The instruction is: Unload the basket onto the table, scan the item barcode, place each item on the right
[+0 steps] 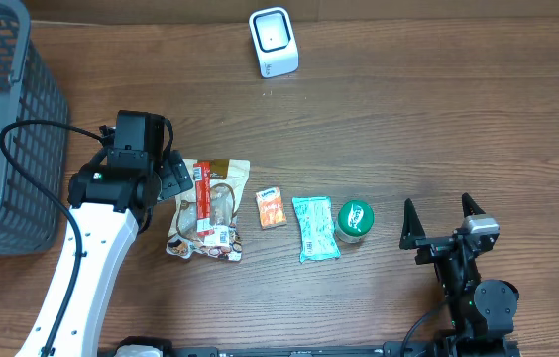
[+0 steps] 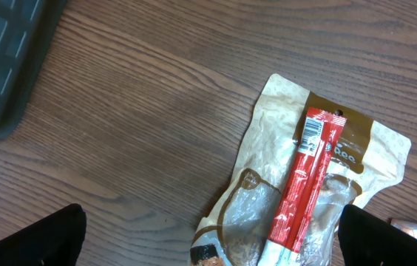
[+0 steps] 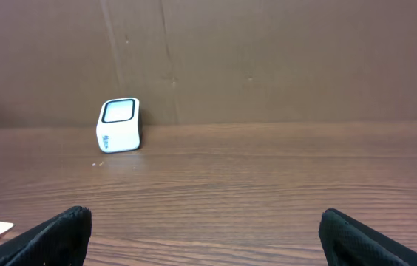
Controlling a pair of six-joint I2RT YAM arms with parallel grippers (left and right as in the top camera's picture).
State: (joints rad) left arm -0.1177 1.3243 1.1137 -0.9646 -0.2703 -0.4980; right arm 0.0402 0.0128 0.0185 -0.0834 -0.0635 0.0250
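Observation:
A white barcode scanner stands at the back of the table. A row of items lies mid-table: a tan pouch with a red stick pack on top of it, an orange packet, a teal packet and a green can. My left gripper hovers open over the pouch's left end, and its fingers stay high above the pouch and the stick without touching them. My right gripper stands open and empty, right of the can, facing the scanner.
A dark mesh basket takes up the far left. A brown wall runs behind the scanner. Bare wood lies between the item row and the scanner.

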